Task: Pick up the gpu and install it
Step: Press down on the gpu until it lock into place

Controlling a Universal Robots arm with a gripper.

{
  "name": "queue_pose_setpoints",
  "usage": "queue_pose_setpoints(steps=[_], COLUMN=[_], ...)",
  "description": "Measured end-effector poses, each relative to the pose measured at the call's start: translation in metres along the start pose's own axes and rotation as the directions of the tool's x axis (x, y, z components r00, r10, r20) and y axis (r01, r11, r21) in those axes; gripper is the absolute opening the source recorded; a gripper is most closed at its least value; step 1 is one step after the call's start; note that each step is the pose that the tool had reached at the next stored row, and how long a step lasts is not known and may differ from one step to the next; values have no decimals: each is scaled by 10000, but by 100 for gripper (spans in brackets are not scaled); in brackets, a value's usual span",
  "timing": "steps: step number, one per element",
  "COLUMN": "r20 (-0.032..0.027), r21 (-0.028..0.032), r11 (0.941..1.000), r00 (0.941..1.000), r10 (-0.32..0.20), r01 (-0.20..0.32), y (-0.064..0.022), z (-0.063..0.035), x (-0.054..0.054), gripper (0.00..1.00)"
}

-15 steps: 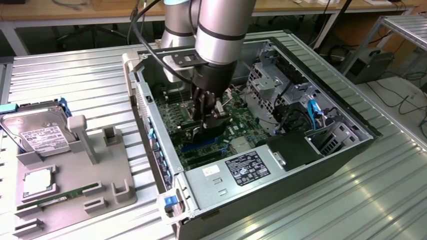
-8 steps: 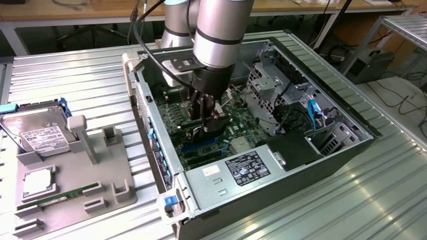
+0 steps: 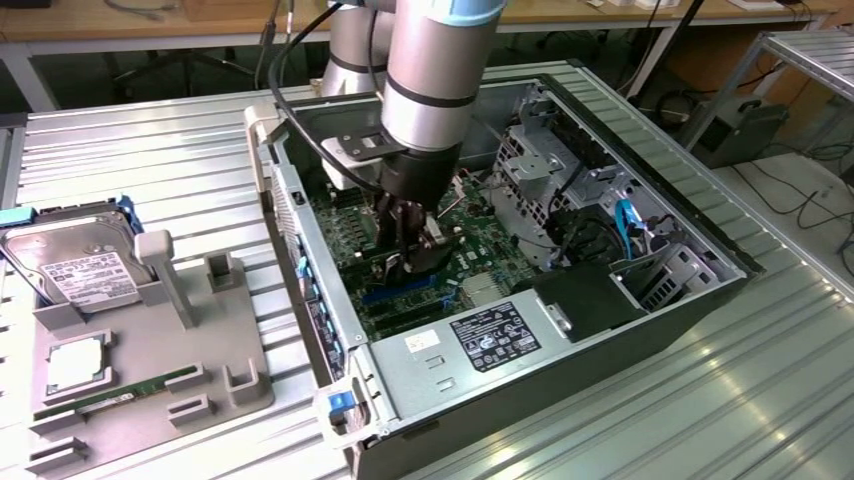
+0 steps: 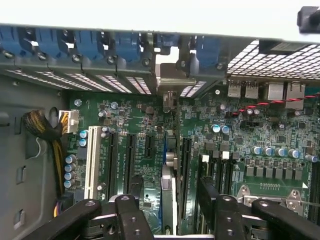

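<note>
The gpu (image 4: pixel 169 200) stands on edge on the green motherboard (image 4: pixel 250 130), seen edge-on in the wrist view. Its pale metal bracket (image 4: pixel 170 80) lies against the case's rear slot openings. My gripper (image 4: pixel 170 220) straddles the card, open. The black fingers (image 4: pixel 131 215) stand clear of it on both sides, with board showing in the gaps. In the exterior view the gripper (image 3: pixel 407 250) reaches down into the open computer case (image 3: pixel 400 350), over the dark gpu (image 3: pixel 427 268).
A drive cage (image 3: pixel 534 170) and a power supply (image 3: pixel 497 335) crowd the case interior beside the arm. On the grey fixture plate (image 3: pixel 160 350) at the exterior view's left lie a silver hard drive (image 3: pixel 80 270) and a green RAM stick (image 3: pixel 120 392). A cable bundle (image 4: pixel 42 130) hangs near a white slot (image 4: pixel 91 162).
</note>
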State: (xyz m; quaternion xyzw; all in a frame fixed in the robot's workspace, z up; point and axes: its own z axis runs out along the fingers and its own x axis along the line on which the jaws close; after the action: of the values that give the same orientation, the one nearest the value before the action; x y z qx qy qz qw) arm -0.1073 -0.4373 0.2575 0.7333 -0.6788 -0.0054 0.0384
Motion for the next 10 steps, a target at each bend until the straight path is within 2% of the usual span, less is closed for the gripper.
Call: queue_pose_setpoints(steps=[4,5,6,7,9,10], r20=[4,5,2,2,3,3], r21=[12,17,21,27,37,40], r11=[10000,10000,10000,10000,10000,10000], r00=[10000,10000,10000,10000,10000,10000], r10=[-7,-7,-7,-7,-6,-6], r01=[7,7,7,7,6,6], y=[-3,-4,-3,-4,-4,-3], z=[47,55,56,56,53,36], x=[-6,-6,-6,-6,-6,-5], gripper=[55,42,42,35,34,27])
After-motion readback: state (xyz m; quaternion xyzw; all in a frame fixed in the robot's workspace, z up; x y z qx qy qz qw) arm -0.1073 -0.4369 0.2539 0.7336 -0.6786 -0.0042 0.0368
